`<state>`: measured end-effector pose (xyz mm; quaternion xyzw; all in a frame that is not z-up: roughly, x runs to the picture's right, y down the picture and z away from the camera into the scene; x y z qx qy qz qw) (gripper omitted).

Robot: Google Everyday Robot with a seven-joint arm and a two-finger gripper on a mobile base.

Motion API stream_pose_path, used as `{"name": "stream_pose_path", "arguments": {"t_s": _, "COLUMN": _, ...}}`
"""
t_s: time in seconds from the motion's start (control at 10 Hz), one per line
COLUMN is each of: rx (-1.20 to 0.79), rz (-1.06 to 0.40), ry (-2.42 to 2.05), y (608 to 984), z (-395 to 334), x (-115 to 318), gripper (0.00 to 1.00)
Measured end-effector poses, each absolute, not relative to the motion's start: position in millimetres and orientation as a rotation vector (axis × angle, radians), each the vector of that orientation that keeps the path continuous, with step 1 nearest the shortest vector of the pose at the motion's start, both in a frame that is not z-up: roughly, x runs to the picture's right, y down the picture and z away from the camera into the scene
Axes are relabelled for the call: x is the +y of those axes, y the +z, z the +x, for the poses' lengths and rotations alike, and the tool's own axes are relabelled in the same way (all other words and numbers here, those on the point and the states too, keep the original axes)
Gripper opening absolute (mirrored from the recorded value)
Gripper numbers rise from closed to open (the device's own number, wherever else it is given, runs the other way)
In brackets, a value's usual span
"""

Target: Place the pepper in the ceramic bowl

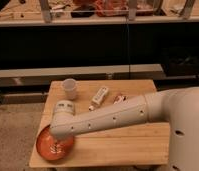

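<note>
The ceramic bowl, shallow, round and red-orange with a darker rim, sits at the front left corner of the wooden table. My white arm reaches in from the right across the table. Its wrist hangs over the bowl's right side. My gripper points down into the bowl, well above its floor. I cannot pick out the pepper; the wrist hides most of what lies under the gripper.
A small white cup stands at the back left of the table. A white bottle lies at the back middle, with a small red-and-white item beside it. A dark shelf runs behind the table.
</note>
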<state>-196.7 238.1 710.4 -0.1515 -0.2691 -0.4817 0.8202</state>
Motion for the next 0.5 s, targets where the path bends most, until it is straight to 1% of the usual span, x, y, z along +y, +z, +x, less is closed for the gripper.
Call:
{"name": "stream_pose_path", "arguments": {"t_s": 0.1, "rx": -0.575, "rz": -0.321, "ry": -1.034, "y": 710.5, "z": -198.5, "x": 238.5, "gripper": 0.01}}
{"name": "stream_pose_path", "arguments": {"t_s": 0.3, "rx": -0.577, "rz": -0.319, "ry": -1.039, "y": 710.6, "z": -199.1, "x": 239.2, "gripper": 0.12}}
{"name": "stream_pose_path", "arguments": {"t_s": 0.4, "rx": -0.578, "rz": -0.317, "ry": -1.045, "y": 710.6, "z": -199.2, "x": 238.8, "gripper": 0.24}}
{"name": "stream_pose_path", "arguments": {"t_s": 0.5, "rx": -0.579, "rz": -0.315, "ry": -1.047, "y": 710.8, "z": -199.3, "x": 238.6, "gripper": 0.32}}
